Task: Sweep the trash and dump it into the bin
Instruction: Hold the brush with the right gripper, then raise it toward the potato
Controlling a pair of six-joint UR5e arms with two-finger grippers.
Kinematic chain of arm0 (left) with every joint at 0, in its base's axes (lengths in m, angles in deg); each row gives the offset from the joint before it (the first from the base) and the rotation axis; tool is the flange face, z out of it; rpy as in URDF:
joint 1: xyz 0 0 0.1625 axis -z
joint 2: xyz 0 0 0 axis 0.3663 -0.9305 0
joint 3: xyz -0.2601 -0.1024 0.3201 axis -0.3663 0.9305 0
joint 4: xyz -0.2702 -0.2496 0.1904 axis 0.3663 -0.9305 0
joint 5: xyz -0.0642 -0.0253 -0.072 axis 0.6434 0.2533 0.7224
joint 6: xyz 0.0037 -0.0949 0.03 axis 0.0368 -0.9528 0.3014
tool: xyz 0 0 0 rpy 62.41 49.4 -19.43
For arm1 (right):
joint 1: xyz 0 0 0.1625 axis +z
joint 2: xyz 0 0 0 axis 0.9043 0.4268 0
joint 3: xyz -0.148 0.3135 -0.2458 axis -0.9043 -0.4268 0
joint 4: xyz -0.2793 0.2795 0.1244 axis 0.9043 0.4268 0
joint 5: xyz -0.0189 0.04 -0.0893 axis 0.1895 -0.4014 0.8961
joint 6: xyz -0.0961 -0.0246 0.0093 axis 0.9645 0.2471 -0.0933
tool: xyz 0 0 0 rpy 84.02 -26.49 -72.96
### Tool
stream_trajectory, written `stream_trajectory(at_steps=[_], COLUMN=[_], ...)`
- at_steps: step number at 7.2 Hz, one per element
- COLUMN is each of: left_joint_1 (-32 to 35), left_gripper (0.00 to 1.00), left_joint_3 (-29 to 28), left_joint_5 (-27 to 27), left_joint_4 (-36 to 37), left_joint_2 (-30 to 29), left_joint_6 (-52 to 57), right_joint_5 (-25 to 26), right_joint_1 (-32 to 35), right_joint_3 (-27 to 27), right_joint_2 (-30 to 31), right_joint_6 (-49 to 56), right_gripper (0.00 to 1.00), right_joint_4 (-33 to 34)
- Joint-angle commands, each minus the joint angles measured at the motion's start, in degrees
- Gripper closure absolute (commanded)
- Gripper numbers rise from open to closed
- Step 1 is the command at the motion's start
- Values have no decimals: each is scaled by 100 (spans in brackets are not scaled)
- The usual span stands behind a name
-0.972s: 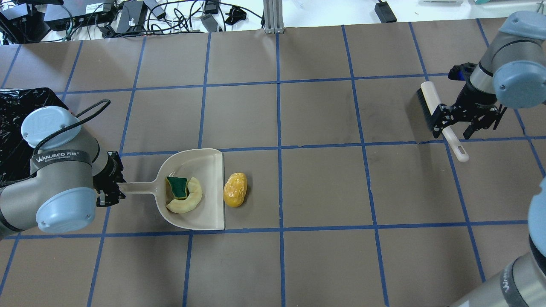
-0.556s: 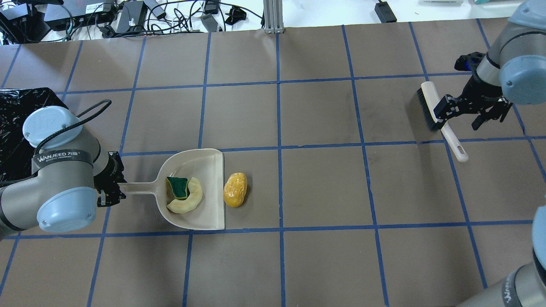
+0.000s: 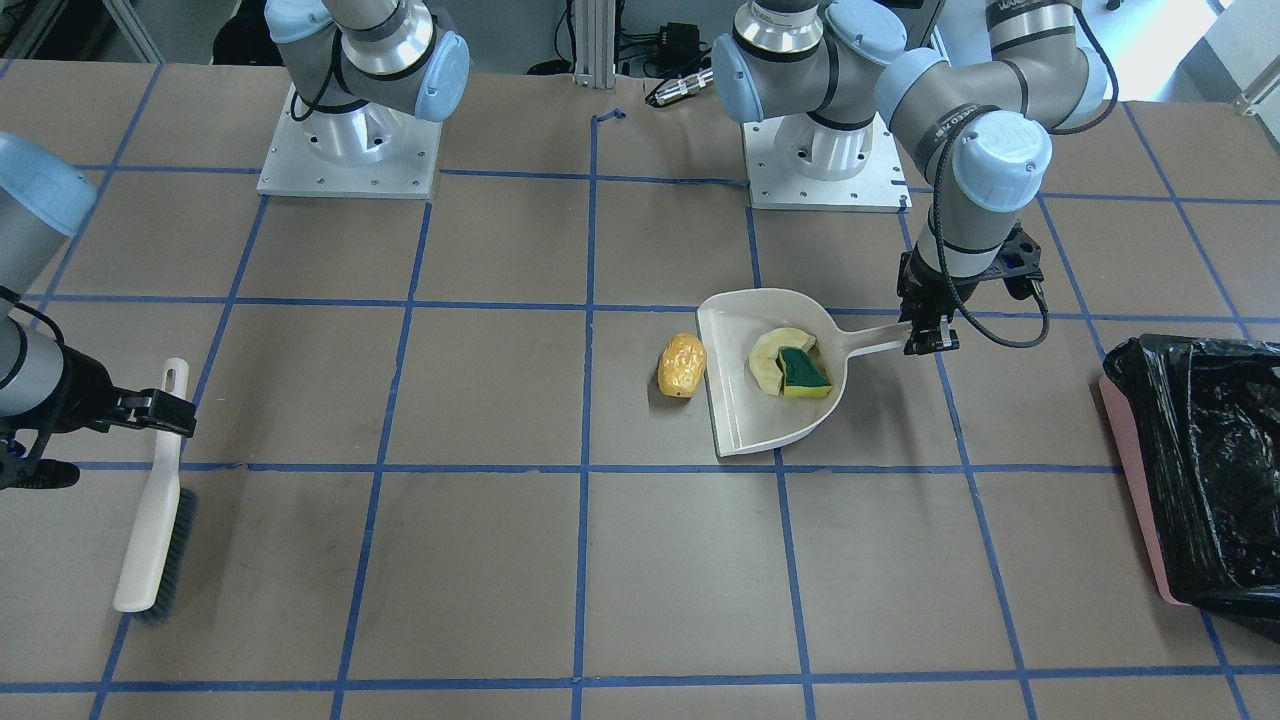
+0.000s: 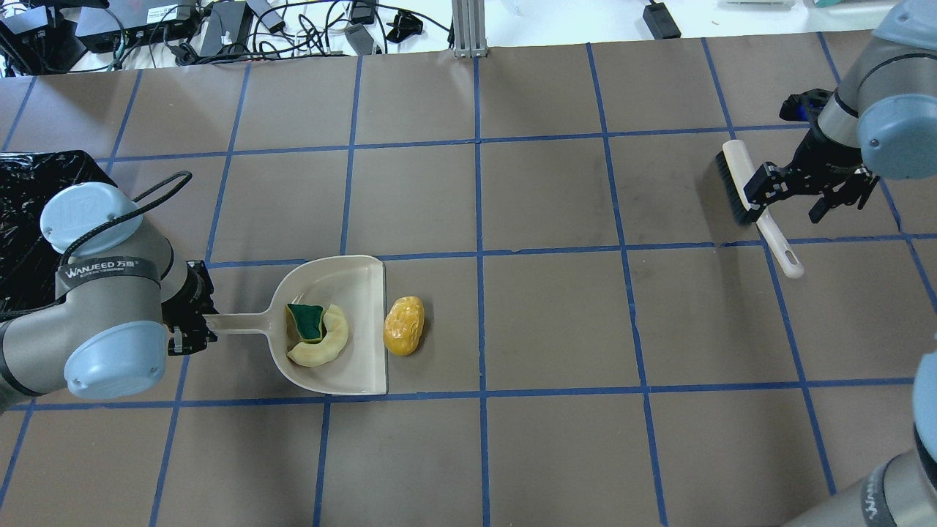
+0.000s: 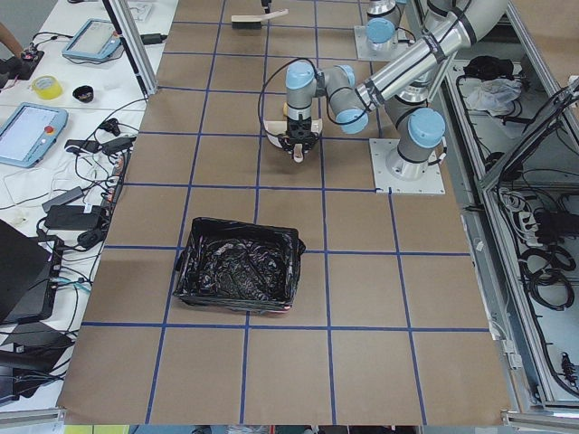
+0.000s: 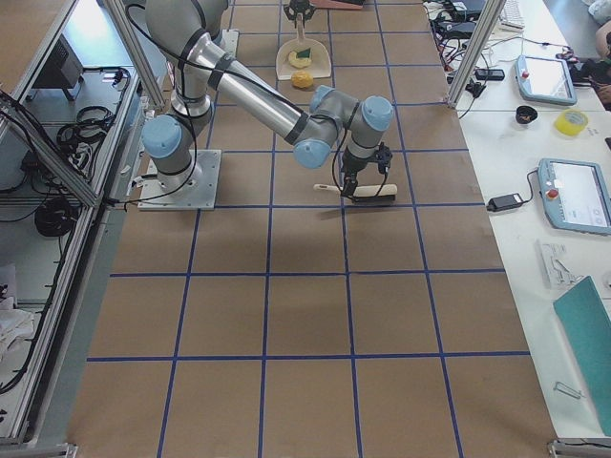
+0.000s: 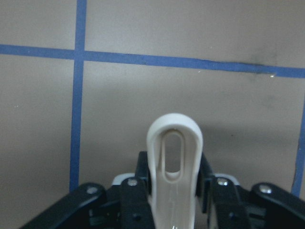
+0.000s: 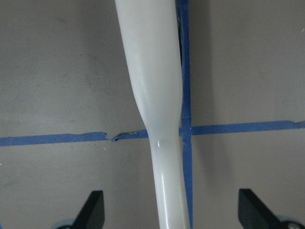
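Two pieces in the pan, one short of the lip, nothing in the bin yet.

The left gripper point(image 4: 201, 323) is clamped on the beige dustpan's point(image 4: 355, 373) handle. The pale yellow crescent point(image 4: 331, 345) and the sponge wedge point(image 4: 306, 320) sit in the pan ahead of it. Just beyond the lip lies the amber oval point(image 4: 404, 326), its long axis along that edge; the pan's mouth faces away from the gripper. The right gripper point(image 4: 790, 203) is spread wide, holding nothing, astride the brush point(image 4: 735, 170), whose handle runs between its fingers. By my read, one sweep and the dump remain. The bin point(image 3: 1135, 470) waits behind the left wrist, well apart.

"WANJEED" (white lettering) stands on the left arm's black band point(image 4: 110, 272).
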Motion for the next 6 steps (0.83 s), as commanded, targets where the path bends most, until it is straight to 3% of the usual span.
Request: stream_trajectory(at_steps=[1, 3, 4, 6], left_joint_1=[10, 10, 10, 10], left_gripper=[100, 100, 100, 100], left_joint_3=[0, 0, 0, 0], left_joint_5=[-9, -9, -9, -9], left_joint_4=[0, 0, 0, 0], left_joint_2=[4, -5, -14, 13], left_joint_6=[-5, -5, -5, -13], right_joint_5=[31, 14, 22, 22], right_joint_1=[9, 0, 0, 0], right_joint_3=[109, 407, 443, 444], right_joint_2=[-19, 7, 8, -1], right_joint_6=[37, 55, 47, 47], right_gripper=[0, 2, 8, 57], right_joint_4=[-55, 14, 15, 67])
